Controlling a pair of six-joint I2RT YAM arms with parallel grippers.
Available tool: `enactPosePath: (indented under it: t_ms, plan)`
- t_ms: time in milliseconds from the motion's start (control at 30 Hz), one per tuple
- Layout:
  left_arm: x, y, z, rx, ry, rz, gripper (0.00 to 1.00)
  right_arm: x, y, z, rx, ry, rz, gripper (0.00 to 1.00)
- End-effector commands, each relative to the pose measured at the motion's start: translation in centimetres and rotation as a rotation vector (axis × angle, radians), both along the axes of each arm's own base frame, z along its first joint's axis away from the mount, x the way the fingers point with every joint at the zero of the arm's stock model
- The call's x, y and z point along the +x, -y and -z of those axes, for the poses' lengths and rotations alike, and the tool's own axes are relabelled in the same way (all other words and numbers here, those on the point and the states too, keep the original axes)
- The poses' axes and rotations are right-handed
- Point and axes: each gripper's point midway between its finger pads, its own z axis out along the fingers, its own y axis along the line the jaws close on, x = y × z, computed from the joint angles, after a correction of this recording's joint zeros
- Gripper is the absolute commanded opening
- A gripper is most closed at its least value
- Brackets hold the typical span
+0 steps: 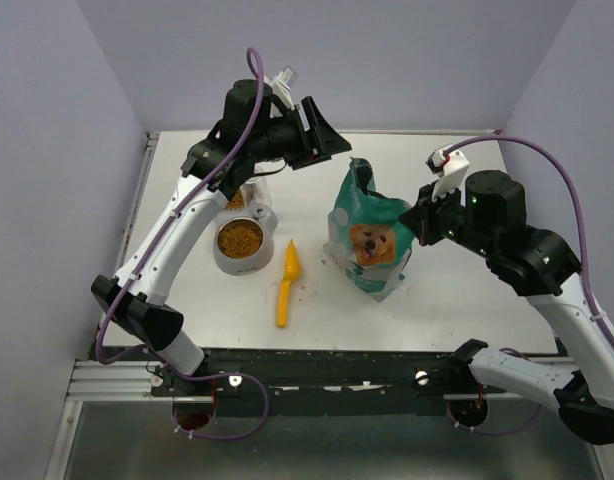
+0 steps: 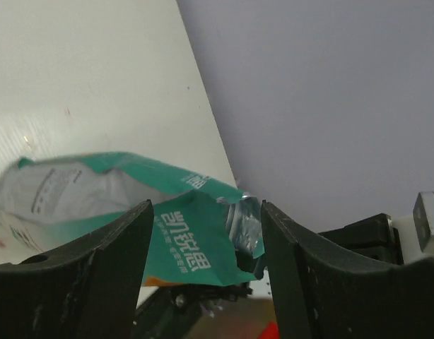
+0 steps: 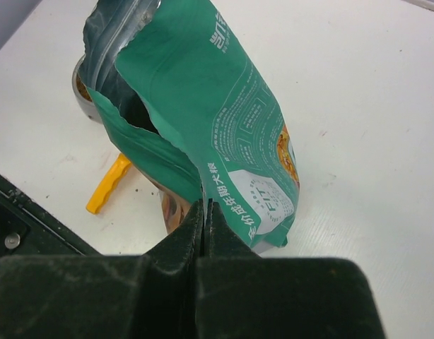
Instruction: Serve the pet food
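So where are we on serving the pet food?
Done, apparently: the bowl holds a heap of pet food, and the scoop lies flat beside it, touched by neither arm. In hand: the right tool is shut on an edge of the upright bag; the left tool hangs open and empty, clear of it. Left, probably: letting go of the bag and backing off.

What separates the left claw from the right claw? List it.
The left arm's black claw stands open and empty; the right arm's black claw is shut on the edge of the teal-and-white pet food bag. The left claw hangs apart from the bag; the right claw touches it. Both face the bag.
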Motion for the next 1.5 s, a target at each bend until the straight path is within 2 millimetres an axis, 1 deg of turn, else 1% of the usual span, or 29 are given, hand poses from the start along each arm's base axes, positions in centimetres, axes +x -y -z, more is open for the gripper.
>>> enactPosePath:
  t_ms: [0,33,100,200,267,333,400,467,533,600,667,733,767,867,933,967,1000,1033,1067,1167,1200,1267,1300,1367,1400,1433,1467]
  plan:
    - [-2.3,1.6,0.7,-0.186,-0.277,0.073,0.7,-0.7,1.5,1.2,-0.073,-0.023,0.024,0.0]
    - [-2.4,2.2,0.6,-0.232,-0.328,0.095,0.7,-0.7,1.6,1.2,-0.075,-0.02,0.021,0.0]
    - [-2.2,3.1,0.6,-0.273,-0.376,0.125,0.72,-0.7,1.6,1.2,-0.079,-0.018,0.017,0.0]
    - [-2.2,3.4,1.0,-0.273,-0.414,0.135,0.75,-0.9,1.6,1.2,-0.086,-0.017,0.007,0.0]
    - [-2.3,3.3,1.9,-0.268,-0.456,0.125,0.78,-1.0,1.9,1.1,-0.086,-0.009,0.013,0.0]
    - [-2.4,3.5,2.8,-0.299,-0.51,0.128,0.78,-1.0,2.1,1.0,-0.085,0.002,0.022,0.0]
    - [-2.5,3.8,3.1,-0.357,-0.526,0.145,0.77,-1.1,2.4,1.2,-0.096,0.009,0.026,0.0]
    - [-2.4,4.0,1.8,-0.44,-0.452,0.194,0.71,-1.2,2.5,1.3,-0.107,0.011,0.02,0.0]
    - [-2.5,3.8,-0.3,-0.497,-0.293,0.231,0.7,-1.2,2.6,1.5,-0.115,0.0,0.022,0.0]
    - [-2.6,3.3,-1.1,-0.46,-0.153,0.237,0.7,-1.2,2.5,1.4,-0.112,0.0,0.02,0.01]
    - [-2.9,2.7,-2.1,-0.404,0.033,0.25,0.7,-1.3,2.3,1.4,-0.102,-0.007,0.014,0.01]
    - [-3.4,2.1,-2.6,-0.326,0.241,0.28,0.65,-1.5,2.0,1.5,-0.1,-0.015,-0.008,0.01]
    - [-3.7,2.0,-2.5,-0.287,0.326,0.298,0.65,-1.6,1.9,1.5,-0.105,-0.011,-0.025,0.0]
    - [-4.7,1.3,-1.3,-0.194,0.523,0.411,0.63,-2.7,0.8,1.4,-0.094,-0.024,-0.124,0.0]
    - [-5.0,0.9,0.6,-0.126,0.632,0.478,0.58,-3.2,0.6,1.4,-0.091,-0.039,-0.145,0.0]
    - [-5.2,0.5,1.4,-0.106,0.665,0.511,0.54,-3.4,0.7,1.6,-0.095,-0.051,-0.149,0.0]
    - [-5.0,0.2,2.2,-0.084,0.7,0.52,0.48,-3.5,0.7,1.8,-0.101,-0.06,-0.149,0.0]
    - [-4.6,-0.2,3.0,-0.058,0.704,0.52,0.39,-3.5,0.8,2.0,-0.108,-0.07,-0.148,0.0]
    - [-4.5,-0.5,3.3,-0.035,0.727,0.535,0.34,-3.5,0.8,1.9,-0.113,-0.074,-0.146,0.0]
    - [-3.4,-1.0,4.8,0.076,0.792,0.526,0.37,-3.2,1.1,2.0,-0.142,-0.1,-0.127,0.0]
    - [-3.2,-1.0,5.7,0.105,0.797,0.532,0.41,-3.1,1.4,2.0,-0.175,-0.089,-0.136,0.0]
    - [-2.6,-0.8,6.7,0.138,0.826,0.553,0.52,-3.0,1.5,2.2,-0.195,-0.102,-0.134,0.0]
    - [-2.3,-0.7,7.0,0.142,0.838,0.562,0.55,-3.1,1.5,2.2,-0.196,-0.111,-0.137,0.0]
    - [-1.9,-0.1,7.4,0.123,0.842,0.608,0.57,-3.2,1.3,2.2,-0.188,-0.124,-0.146,0.0]
    - [-1.6,0.4,7.7,0.104,0.831,0.635,0.57,-3.4,1.2,2.3,-0.184,-0.132,-0.152,0.0]
    - [-1.8,0.7,7.8,0.074,0.814,0.679,0.57,-3.5,1.0,2.4,-0.181,-0.14,-0.16,0.0]
    - [-1.7,1.3,7.5,0.039,0.811,0.715,0.55,-3.7,0.8,2.6,-0.177,-0.153,-0.174,0.0]
